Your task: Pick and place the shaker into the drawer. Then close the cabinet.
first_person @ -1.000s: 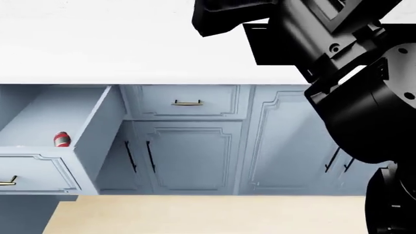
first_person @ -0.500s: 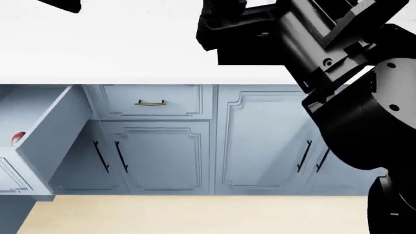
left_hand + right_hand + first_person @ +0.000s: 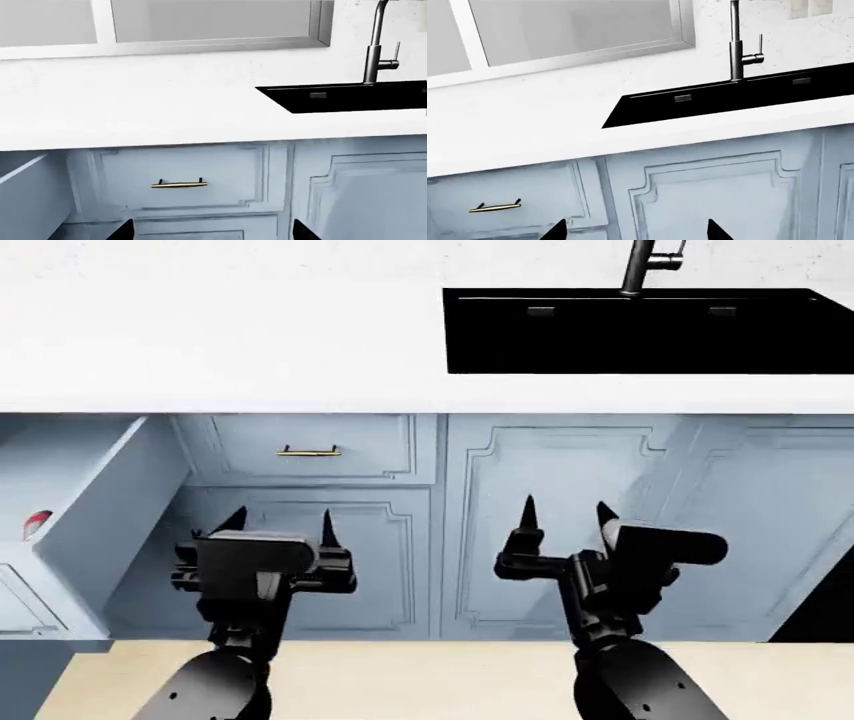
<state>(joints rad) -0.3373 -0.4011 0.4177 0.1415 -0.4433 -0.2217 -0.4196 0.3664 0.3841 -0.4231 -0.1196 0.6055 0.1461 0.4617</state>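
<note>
The drawer [image 3: 100,505] stands pulled out at the head view's left edge, its pale blue-grey side wall facing me. Inside it a sliver of the red shaker [image 3: 36,523] shows, cut off by the drawer wall. My left gripper [image 3: 278,520] hangs open and empty in front of the lower cabinet doors, to the right of the drawer. My right gripper [image 3: 566,510] is open and empty too, further right, below the sink. In the left wrist view the left gripper [image 3: 213,232] shows only two fingertips, with the drawer wall [image 3: 27,200] at the side. The right gripper [image 3: 637,232] likewise shows only its tips.
A white countertop [image 3: 214,330] runs across above the cabinets. A black sink [image 3: 641,330] with a steel faucet [image 3: 647,265] sits at the right. A closed small drawer front with a brass handle [image 3: 308,451] lies beside the open drawer. Panelled doors [image 3: 534,530] are behind both grippers.
The right arm, which filled the upper right of the head view, has dropped low, uncovering the sink. Both grippers now hang before the cabinet doors. The view had shifted right before that.
</note>
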